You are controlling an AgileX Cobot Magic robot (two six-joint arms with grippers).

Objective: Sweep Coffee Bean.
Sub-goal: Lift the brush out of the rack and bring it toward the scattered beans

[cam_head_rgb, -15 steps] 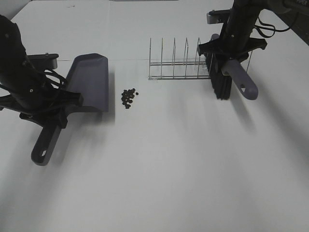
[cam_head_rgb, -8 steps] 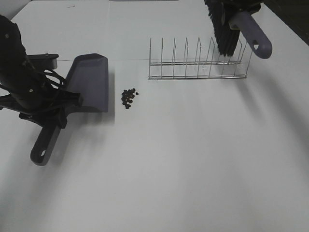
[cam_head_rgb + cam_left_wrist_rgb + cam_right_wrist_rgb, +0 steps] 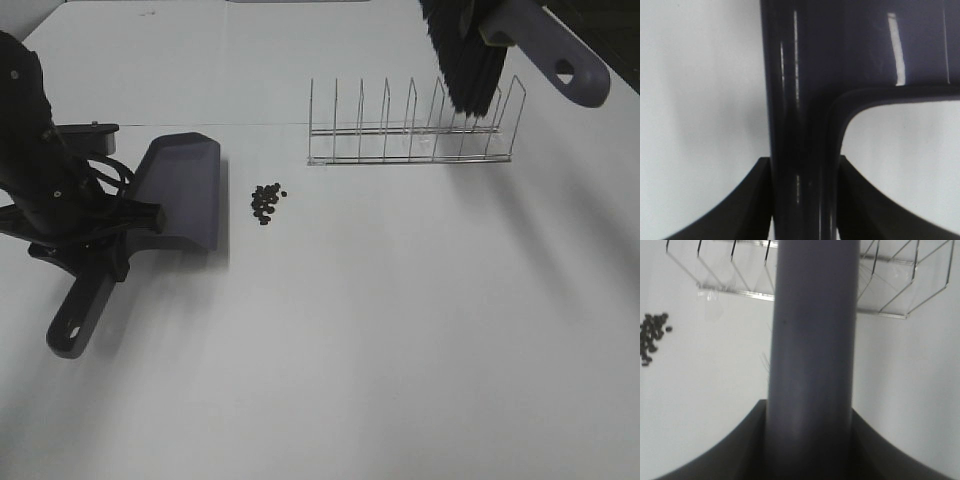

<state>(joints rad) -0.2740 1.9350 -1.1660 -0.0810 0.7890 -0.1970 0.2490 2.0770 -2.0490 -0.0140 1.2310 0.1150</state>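
A small heap of dark coffee beans (image 3: 265, 201) lies on the white table; it also shows in the right wrist view (image 3: 652, 337). A grey dustpan (image 3: 185, 190) rests just left of the beans, its mouth toward them. My left gripper (image 3: 100, 255) is shut on the dustpan's handle (image 3: 797, 145). My right gripper is shut on the grey handle (image 3: 812, 340) of a brush (image 3: 470, 55), held high above the wire rack at the top right; the gripper itself is cut off by the top edge of the high view.
A wire dish rack (image 3: 410, 135) stands at the back, right of the beans, under the black brush bristles. The table's back edge (image 3: 300, 3) runs along the top.
The right arm lifted the brush up out of the rack's right end and raised it farther. The left arm pulled the dustpan slightly left and toward the front.
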